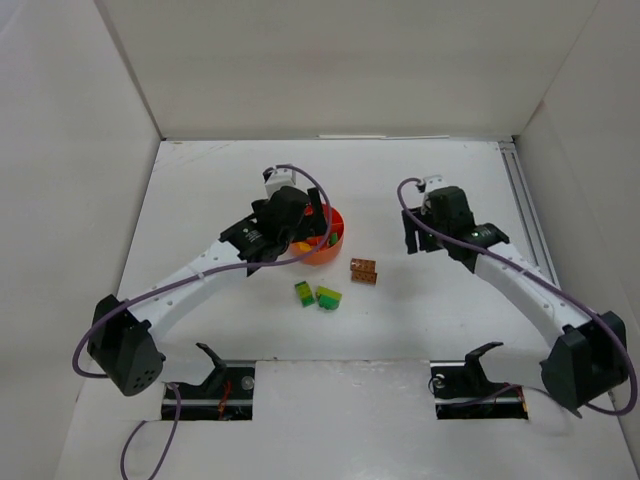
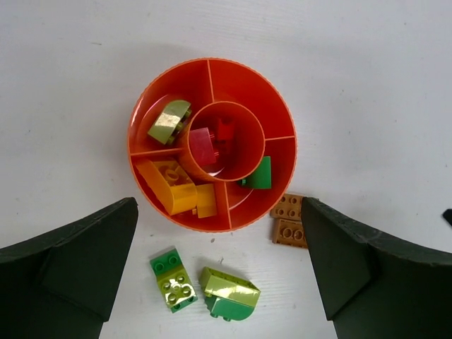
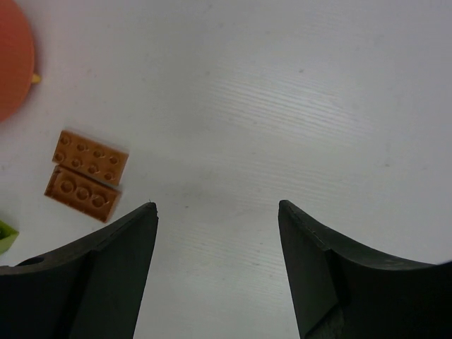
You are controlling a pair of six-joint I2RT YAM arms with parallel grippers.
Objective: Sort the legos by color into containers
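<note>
The orange dish (image 2: 247, 88) lies below my left gripper (image 2: 219, 205), which hangs over its near rim, open and holding nothing. Its central cup holds red legos (image 2: 205, 147). A lime brick (image 2: 169, 121) lies in the upper-left section, yellow bricks (image 2: 173, 185) in the lower-left one, and a green brick (image 2: 260, 174) in the lower-right one. On the table in front of the dish lie a green-and-lime stack (image 2: 173, 280) and a lime-on-green stack (image 2: 229, 293). Two brown bricks (image 3: 86, 175) sit beside the dish. My right gripper (image 3: 217, 206) is open over bare table to their right.
White walls close in the table at the back and both sides. A rail (image 1: 525, 205) runs along the right edge. In the top view the left arm (image 1: 200, 275) reaches diagonally to the dish (image 1: 330, 245), and the right arm (image 1: 520, 280) stands right of the brown bricks (image 1: 363, 271).
</note>
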